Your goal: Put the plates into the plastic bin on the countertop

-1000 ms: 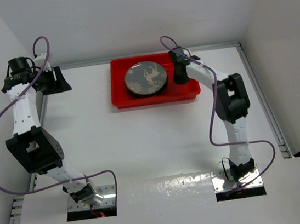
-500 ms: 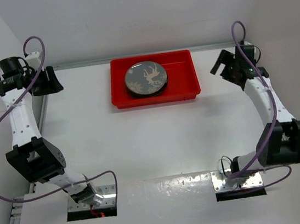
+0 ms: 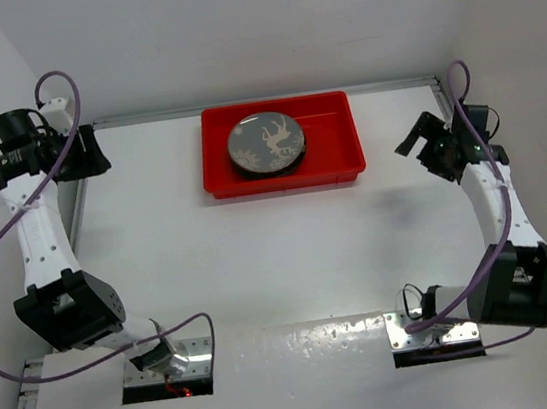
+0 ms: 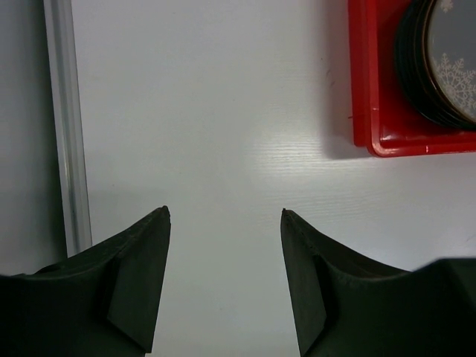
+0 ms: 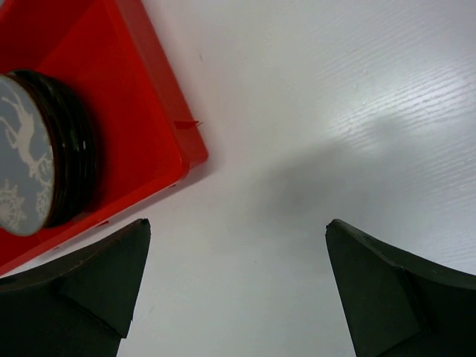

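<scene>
The red plastic bin point(image 3: 330, 134) stands at the back middle of the white countertop point(image 3: 260, 257). In its left half lies a stack of plates point(image 3: 265, 143), the top one dark grey with a white sprig pattern. My left gripper point(image 3: 93, 153) hovers open over bare countertop far left of the bin, nothing between its fingers. The left wrist view has it point(image 4: 225, 214) with the bin point(image 4: 368, 111) and plates point(image 4: 446, 67) at upper right. My right gripper point(image 3: 421, 157) hangs wide open and empty, to the right of the bin. Its wrist view point(image 5: 238, 223) shows the bin's corner point(image 5: 149, 97) and the stack point(image 5: 37, 163).
White walls close in the countertop on three sides. A metal rail point(image 4: 67, 126) runs along the left edge and another point(image 3: 478, 188) along the right. Both arm bases point(image 3: 164, 365) sit at the near edge.
My right arm has swung away from the bin's right half to the right side of the countertop, and its jaws have opened. The left gripper has drifted slightly further left.
</scene>
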Controlling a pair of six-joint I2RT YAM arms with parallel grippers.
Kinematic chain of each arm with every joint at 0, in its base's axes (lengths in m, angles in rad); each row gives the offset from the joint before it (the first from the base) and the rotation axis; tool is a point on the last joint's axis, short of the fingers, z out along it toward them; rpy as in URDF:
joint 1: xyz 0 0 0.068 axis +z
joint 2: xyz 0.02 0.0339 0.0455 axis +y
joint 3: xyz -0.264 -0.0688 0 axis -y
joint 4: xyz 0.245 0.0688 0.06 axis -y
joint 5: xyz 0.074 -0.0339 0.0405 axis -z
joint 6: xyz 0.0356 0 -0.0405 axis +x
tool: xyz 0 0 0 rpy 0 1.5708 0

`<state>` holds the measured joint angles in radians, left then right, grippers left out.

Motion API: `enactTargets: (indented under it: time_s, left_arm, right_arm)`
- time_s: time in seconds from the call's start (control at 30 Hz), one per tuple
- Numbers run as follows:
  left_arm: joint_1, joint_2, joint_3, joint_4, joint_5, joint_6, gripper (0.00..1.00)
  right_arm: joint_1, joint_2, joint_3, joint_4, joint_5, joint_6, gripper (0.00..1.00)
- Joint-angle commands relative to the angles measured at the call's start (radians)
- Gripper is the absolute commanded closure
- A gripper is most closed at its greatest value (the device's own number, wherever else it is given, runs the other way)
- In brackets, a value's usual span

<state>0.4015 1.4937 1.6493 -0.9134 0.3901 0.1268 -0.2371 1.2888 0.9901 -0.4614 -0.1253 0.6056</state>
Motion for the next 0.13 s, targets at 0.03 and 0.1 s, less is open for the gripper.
enactTargets:
  time_s: [0.03, 0.1]
  left_arm:
    - [0.013, -0.075, -0.016, -0.005, -0.014, -0.009, 0.37]
    - [0.013, -0.085, -0.026, -0.005, -0.023, -0.009, 0.37]
  right_arm:
    - [-0.022, -0.043, -0.021, 0.066, -0.114, 0.0, 0.0]
    - [-0.022, -0.059, -0.057, 0.108, -0.138, -0.01, 0.0]
